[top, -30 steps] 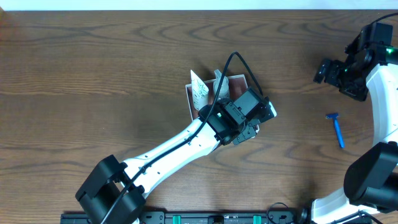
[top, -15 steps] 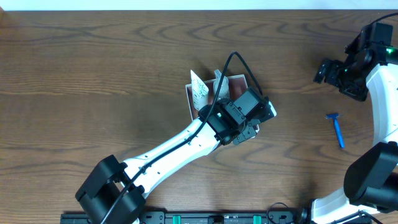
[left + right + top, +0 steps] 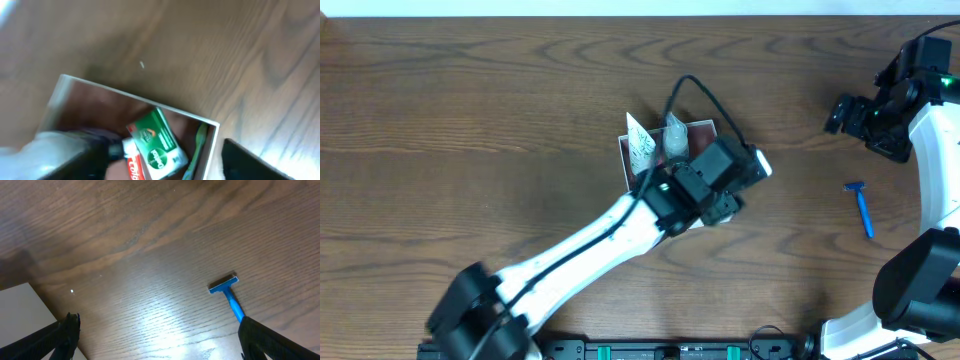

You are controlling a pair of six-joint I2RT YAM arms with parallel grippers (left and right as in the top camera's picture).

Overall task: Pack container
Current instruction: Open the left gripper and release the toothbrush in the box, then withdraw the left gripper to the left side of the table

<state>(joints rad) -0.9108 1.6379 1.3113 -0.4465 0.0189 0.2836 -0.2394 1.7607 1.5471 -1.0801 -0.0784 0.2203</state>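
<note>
**Overhead view.** Container (image 3: 702,131), square and so lacking a long axis, is sitting at frame centre, mouth facing up, sides slightly skewed to the frame edges. Left tool (image 3: 165,165) is hovering above it, jaws apart. Right tool (image 3: 157,340) is standing open at upper right, a razor (image 3: 861,207) lying below it. Bare surface (image 3: 470,120) is bordering the container leftward and upward.

— Where does the container (image 3: 704,129) sit on my overhead?
— Near the middle of the table (image 3: 470,100), lying flat, slightly skewed to the table's edge. I see thin white walls, a pinkish-brown floor and an open top.
— Anything inside?
— From my left wrist view: a green-and-white box (image 3: 157,150), a red-and-white tube (image 3: 134,166) just beside it, and a green stick (image 3: 198,142) along one wall.
</note>
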